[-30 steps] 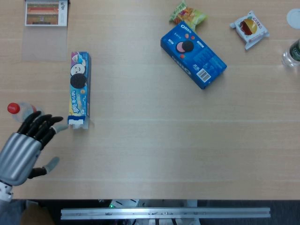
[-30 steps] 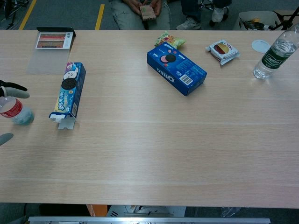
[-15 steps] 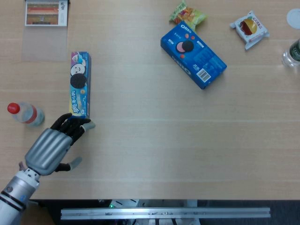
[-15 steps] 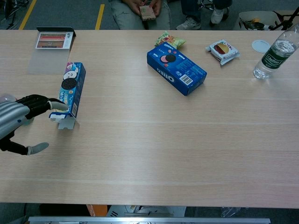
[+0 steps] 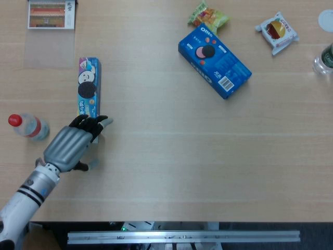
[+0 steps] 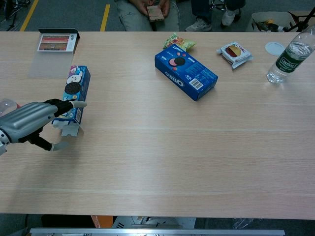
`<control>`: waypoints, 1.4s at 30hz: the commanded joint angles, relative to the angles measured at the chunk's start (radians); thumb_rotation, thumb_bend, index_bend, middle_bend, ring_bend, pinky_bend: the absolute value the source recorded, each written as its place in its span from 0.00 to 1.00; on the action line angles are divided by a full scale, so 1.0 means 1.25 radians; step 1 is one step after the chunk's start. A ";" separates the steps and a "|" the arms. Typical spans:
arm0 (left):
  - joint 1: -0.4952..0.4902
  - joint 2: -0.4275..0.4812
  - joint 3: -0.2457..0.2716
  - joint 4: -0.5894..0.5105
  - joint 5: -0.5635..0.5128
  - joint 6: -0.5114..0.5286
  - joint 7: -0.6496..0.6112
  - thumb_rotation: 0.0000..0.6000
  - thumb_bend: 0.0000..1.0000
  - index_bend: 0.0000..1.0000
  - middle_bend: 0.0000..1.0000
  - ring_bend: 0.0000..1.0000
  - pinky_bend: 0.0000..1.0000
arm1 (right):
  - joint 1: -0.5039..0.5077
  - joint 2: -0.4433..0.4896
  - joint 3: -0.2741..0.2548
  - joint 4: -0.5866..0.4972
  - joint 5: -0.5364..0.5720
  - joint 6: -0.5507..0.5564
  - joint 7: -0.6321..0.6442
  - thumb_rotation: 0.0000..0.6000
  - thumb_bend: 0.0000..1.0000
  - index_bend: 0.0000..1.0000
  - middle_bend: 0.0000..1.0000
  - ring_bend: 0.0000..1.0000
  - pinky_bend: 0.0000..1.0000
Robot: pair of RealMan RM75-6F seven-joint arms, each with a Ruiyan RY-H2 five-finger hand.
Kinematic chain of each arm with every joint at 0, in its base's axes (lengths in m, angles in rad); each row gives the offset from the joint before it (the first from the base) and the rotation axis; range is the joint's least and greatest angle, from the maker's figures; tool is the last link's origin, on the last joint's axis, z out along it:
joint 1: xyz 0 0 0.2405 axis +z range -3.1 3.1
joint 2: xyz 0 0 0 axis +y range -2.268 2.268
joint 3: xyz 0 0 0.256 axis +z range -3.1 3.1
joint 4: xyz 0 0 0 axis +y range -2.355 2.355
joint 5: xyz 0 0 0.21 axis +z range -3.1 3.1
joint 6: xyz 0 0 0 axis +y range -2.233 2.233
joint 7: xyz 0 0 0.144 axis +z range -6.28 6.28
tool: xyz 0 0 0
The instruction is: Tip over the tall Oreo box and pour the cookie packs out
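Observation:
The tall Oreo box [image 5: 88, 88] [image 6: 77, 88] lies flat on the left of the table, long side pointing away from me. Its open white end flap [image 6: 69, 129] faces me. My left hand [image 5: 73, 144] [image 6: 34, 119] hovers palm down over that near end. The fingertips [image 5: 101, 122] lie across the box top, and the thumb [image 6: 58, 145] sticks out apart, below the flap. I cannot see a firm grip. No cookie packs show outside the box. My right hand is in neither view.
A red-capped water bottle [image 5: 28, 126] lies left of the hand. A wide blue Oreo box [image 5: 214, 61], a green snack bag [image 5: 207, 15] and a wrapped pastry [image 5: 277, 32] sit at the back. A clear bottle [image 6: 290, 54] stands far right.
My left hand has moved right and away from me, from beside the red-capped bottle to over the near end of the tall box. The box has not moved.

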 commanded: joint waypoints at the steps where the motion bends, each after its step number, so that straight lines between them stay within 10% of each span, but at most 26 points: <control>1: -0.024 -0.016 -0.018 0.022 -0.031 -0.023 0.018 1.00 0.27 0.03 0.07 0.13 0.09 | 0.000 0.000 0.000 0.001 0.000 0.000 0.001 1.00 0.18 0.36 0.40 0.38 0.42; 17: -0.081 -0.003 -0.047 0.079 -0.186 -0.074 0.061 1.00 0.27 0.03 0.08 0.13 0.09 | -0.009 0.004 -0.001 0.007 -0.004 0.014 0.017 1.00 0.18 0.36 0.40 0.38 0.42; 42: -0.092 0.010 0.014 0.089 -0.238 -0.089 0.104 1.00 0.27 0.03 0.10 0.13 0.09 | -0.015 0.008 -0.007 0.013 -0.020 0.028 0.030 1.00 0.18 0.36 0.40 0.39 0.42</control>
